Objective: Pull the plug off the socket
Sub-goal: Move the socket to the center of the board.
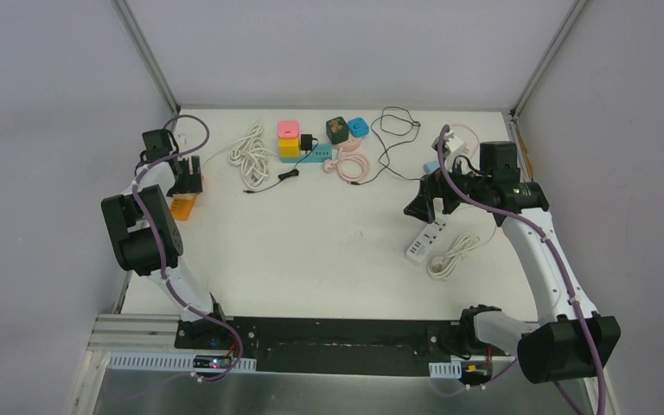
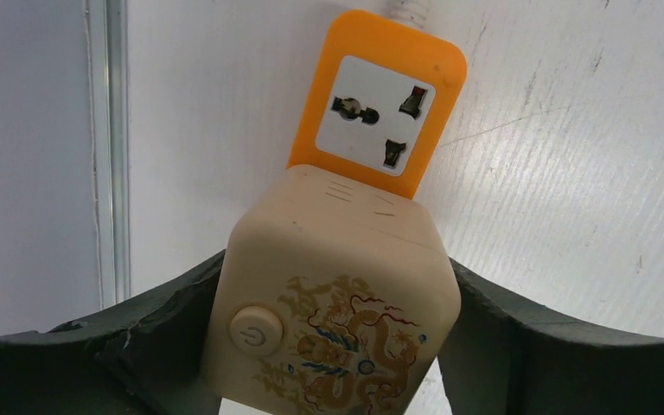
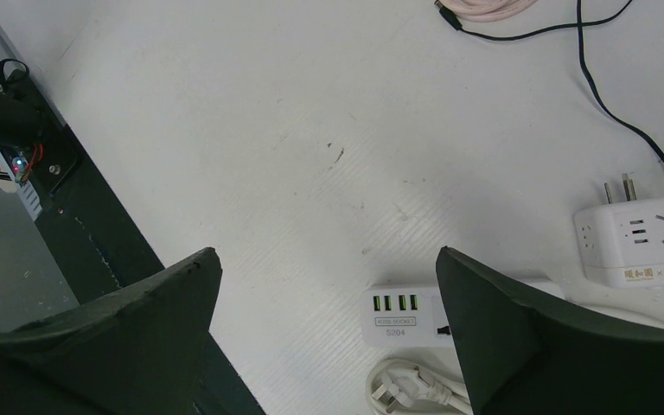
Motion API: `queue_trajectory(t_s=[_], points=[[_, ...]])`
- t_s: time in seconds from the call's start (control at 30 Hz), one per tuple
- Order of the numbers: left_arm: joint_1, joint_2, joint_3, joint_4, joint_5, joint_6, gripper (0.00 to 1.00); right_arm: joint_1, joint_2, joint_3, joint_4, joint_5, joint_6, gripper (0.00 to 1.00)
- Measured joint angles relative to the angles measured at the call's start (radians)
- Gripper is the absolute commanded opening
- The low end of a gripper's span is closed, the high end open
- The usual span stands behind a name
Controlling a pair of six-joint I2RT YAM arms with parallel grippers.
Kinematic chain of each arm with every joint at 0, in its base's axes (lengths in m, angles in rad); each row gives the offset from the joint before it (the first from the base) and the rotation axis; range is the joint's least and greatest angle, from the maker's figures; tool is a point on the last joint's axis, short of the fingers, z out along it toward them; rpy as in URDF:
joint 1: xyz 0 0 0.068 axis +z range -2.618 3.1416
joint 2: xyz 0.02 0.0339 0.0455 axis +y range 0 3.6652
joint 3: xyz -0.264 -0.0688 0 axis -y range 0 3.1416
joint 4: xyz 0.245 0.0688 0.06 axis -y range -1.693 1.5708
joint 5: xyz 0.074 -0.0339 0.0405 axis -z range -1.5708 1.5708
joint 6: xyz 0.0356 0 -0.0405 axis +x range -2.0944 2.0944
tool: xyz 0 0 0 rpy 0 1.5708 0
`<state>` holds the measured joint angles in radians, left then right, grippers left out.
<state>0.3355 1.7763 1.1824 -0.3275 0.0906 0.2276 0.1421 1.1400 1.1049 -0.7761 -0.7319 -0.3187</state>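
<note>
Fingers (image 2: 164, 320) of left gripper (image 2: 335, 264) closing on cream cube plug (image 2: 337, 294) seated on orange plastic socket (image 2: 380, 104) at left edge of worktop (image 1: 328, 242); right gripper (image 3: 327, 255) stands wide open, empty.

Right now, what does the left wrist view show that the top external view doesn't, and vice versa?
Only left wrist: the cream cube plug, with power button and dragon print, between the left pincer fingers. Only top external: the right pincer, open near the white power strip, and a coiled white cable. Both: the orange socket the plug sits in.
</note>
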Motion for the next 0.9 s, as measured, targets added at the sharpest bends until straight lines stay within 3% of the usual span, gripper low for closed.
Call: queue_trajectory(t_s=[0.17, 0.23, 0.33, 0.43, 0.5, 0.67, 0.9], points=[[0.000, 0.005, 0.003, -0.003, 0.001, 0.000, 0.62, 0.000, 0.000, 0.000, 0.000, 0.001, 0.000, 1.00], [0.000, 0.006, 0.005, -0.003, 0.010, -0.001, 0.44, 0.000, 0.000, 0.000, 0.000, 0.001, 0.000, 1.00], [0.000, 0.006, 0.006, -0.003, 0.021, 0.000, 0.35, 0.000, 0.000, 0.000, 0.000, 0.002, 0.000, 1.00], [-0.005, 0.006, 0.006, -0.005, 0.023, 0.001, 0.13, 0.000, 0.000, 0.000, 0.000, 0.002, -0.001, 1.00], [-0.026, 0.003, 0.002, -0.005, 0.008, 0.004, 0.07, 0.000, 0.002, 0.000, 0.000, 0.002, 0.000, 1.00], [-0.168, -0.045, -0.042, -0.032, -0.097, -0.003, 0.00, 0.000, 0.009, 0.000, -0.001, -0.007, 0.000, 1.00], [-0.306, -0.187, -0.163, -0.114, -0.080, -0.160, 0.00, 0.001, 0.009, 0.000, -0.008, -0.018, 0.001, 1.00]])
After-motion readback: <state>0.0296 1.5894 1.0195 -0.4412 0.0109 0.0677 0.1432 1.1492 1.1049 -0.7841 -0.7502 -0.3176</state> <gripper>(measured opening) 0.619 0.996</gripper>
